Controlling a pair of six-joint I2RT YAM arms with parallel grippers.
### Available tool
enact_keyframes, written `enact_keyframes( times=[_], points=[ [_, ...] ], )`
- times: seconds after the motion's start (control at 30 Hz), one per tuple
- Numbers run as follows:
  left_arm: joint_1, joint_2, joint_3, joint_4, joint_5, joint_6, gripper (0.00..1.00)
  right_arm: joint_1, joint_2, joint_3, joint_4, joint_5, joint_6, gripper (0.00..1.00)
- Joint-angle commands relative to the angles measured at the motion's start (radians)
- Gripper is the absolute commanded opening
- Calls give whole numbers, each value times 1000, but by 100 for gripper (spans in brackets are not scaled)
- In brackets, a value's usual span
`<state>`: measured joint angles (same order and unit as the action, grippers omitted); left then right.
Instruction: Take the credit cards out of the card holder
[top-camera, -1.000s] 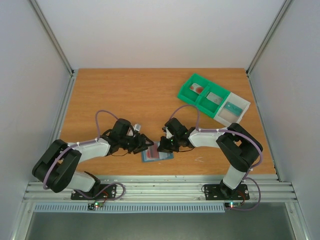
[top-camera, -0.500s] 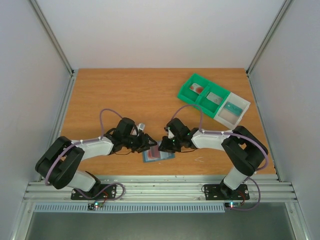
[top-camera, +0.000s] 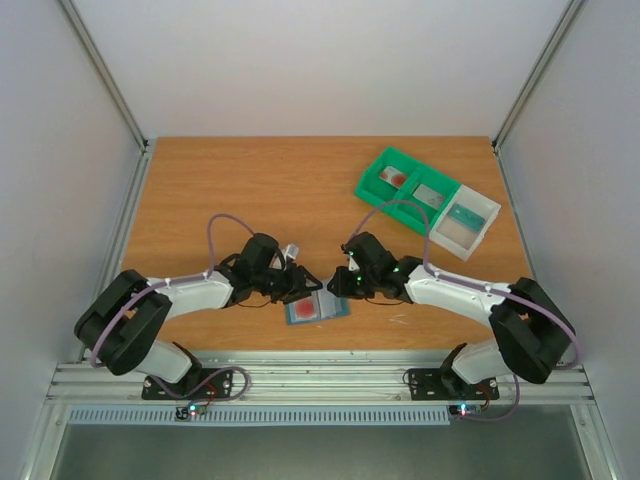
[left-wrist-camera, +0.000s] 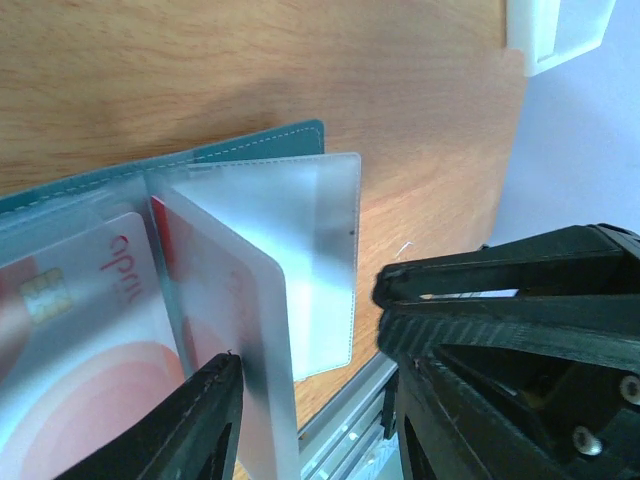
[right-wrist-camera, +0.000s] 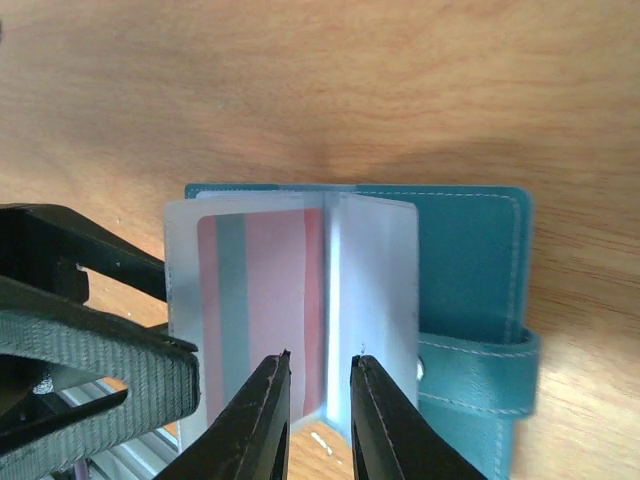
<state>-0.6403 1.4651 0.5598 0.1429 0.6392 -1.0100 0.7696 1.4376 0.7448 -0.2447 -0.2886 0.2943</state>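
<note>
Overhead view of a wooden table (top-camera: 220, 190) with two black-and-white robot arms reaching in from the near edge, their tips almost meeting over a small open wallet.

At the left, the left gripper (top-camera: 307, 286) hovers over the wallet's middle. Its jaws are spread. Its wrist camera shows one stiff clear sleeve leaf (left-wrist-camera: 262, 340) standing up between them, close against one finger, with nothing pinched.

In the middle, near the front edge, the card holder (top-camera: 316, 309) lies flat and open. It is a teal-blue bifold with clear plastic sleeves fanned out. A reddish-pink credit card (left-wrist-camera: 90, 340) with a gold chip sits inside one sleeve. A red edge shows behind it, possibly a second card, but this cannot be told for sure.

Just to the right, the right gripper (top-camera: 338, 284) points down at the holder. Its jaws are only slightly parted and straddle the fold where the sleeves join. A sliver of gap shows, so they do not look clamped.

Far right, well apart from the holder, stands a row of compartment bins, green (top-camera: 372, 186) and white (top-camera: 485, 222). They hold a reddish item (top-camera: 393, 177), a grey one (top-camera: 429, 195) and a teal one (top-camera: 466, 214), apparently cards.

The task looks partly done: at least the pink card has yet to be slid out.
</note>
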Motion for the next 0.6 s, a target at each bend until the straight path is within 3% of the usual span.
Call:
enact_keyframes(
  times=[0.0, 0.57],
  points=[
    [-18, 17, 29, 53, -21, -12, 44, 5, -88, -19, -78, 108, -42, 18],
    [-30, 54, 91, 10, -5, 19, 44, 6, -208, 2, -164, 148, -64, 20]
  ],
)
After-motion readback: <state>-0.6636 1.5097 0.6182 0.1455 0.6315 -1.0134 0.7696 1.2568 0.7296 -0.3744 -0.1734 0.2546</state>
